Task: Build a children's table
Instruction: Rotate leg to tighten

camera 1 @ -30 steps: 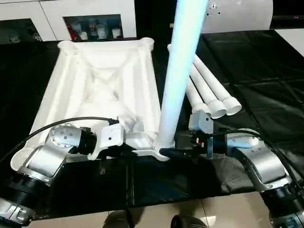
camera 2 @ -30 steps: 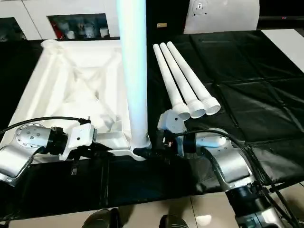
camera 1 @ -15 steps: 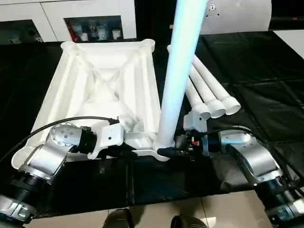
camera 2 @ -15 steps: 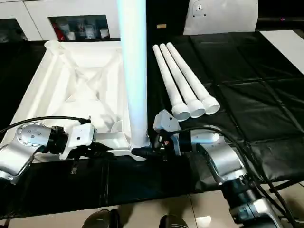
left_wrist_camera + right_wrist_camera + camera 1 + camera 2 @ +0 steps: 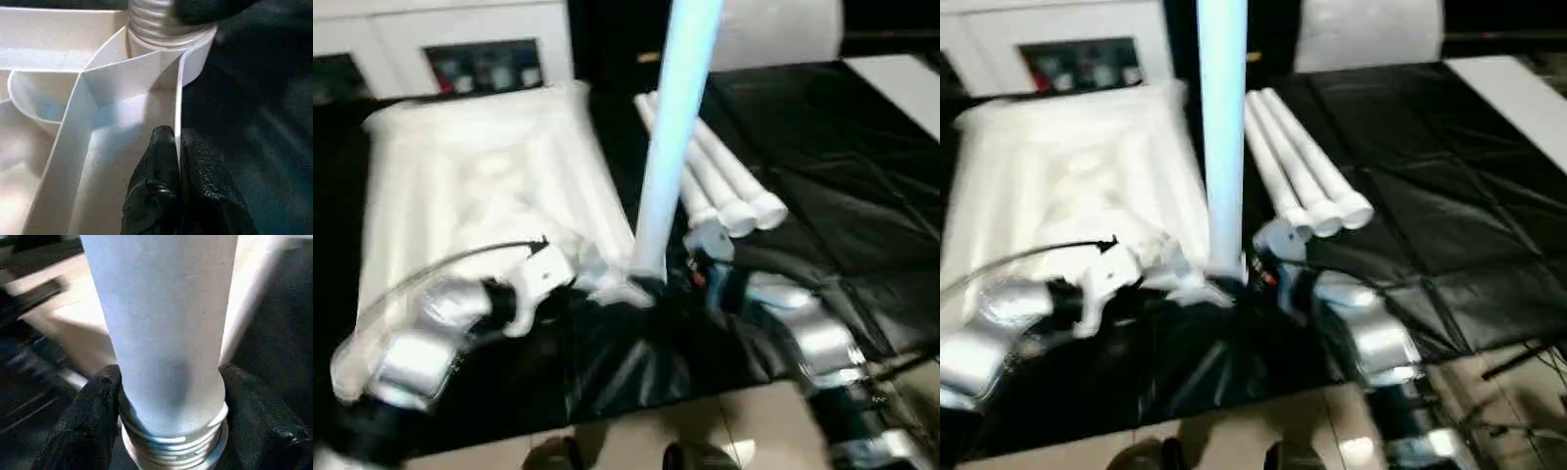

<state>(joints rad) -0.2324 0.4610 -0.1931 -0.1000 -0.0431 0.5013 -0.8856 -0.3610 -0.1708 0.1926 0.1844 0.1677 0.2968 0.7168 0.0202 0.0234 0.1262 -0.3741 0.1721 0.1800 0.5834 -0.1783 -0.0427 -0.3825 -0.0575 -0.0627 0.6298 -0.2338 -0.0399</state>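
Tabletop (image 5: 470, 186) has swung leftward; right gripper (image 5: 168, 396) clasps the upright leg (image 5: 161, 323), left gripper (image 5: 177, 161) pinches its rim.

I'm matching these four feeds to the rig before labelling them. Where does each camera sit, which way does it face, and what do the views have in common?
Left and right eye views: on the head, looking forward and down at the upside-down table top, the standing leg, three loose legs and both silver forearms.
Left wrist view: along the left gripper, pinched on the table top's rim beside the threaded socket.
Right wrist view: along the right gripper, its fingers clasping the standing leg's base.
Shared: all four show that leg's base in its corner socket.
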